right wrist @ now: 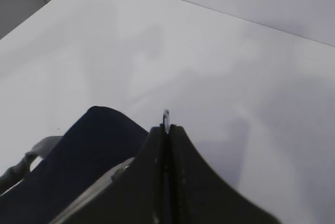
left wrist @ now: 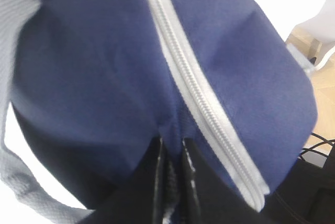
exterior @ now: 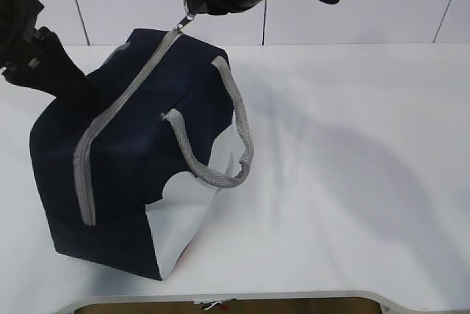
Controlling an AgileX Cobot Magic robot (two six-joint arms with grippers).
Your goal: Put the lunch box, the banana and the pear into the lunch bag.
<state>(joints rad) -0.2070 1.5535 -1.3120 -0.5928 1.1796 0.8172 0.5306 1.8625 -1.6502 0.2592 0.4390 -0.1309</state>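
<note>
The navy lunch bag point(exterior: 139, 152) stands on the white table point(exterior: 352, 182), tilted, its grey zip point(exterior: 117, 108) shut along the top. My left gripper point(exterior: 77, 88) is shut on a pinch of the bag's navy fabric point(left wrist: 171, 124) beside the zip point(left wrist: 199, 98). My right gripper point(exterior: 192, 12) is shut on the zip's ring pull point(right wrist: 166, 115) at the bag's far end, above the bag point(right wrist: 89, 150). The lunch box, the banana and the pear are out of view.
A grey webbing handle point(exterior: 235, 130) loops off the bag's right side. A tiled wall point(exterior: 367, 6) runs behind the table. The table's front edge point(exterior: 294, 296) is close below the bag.
</note>
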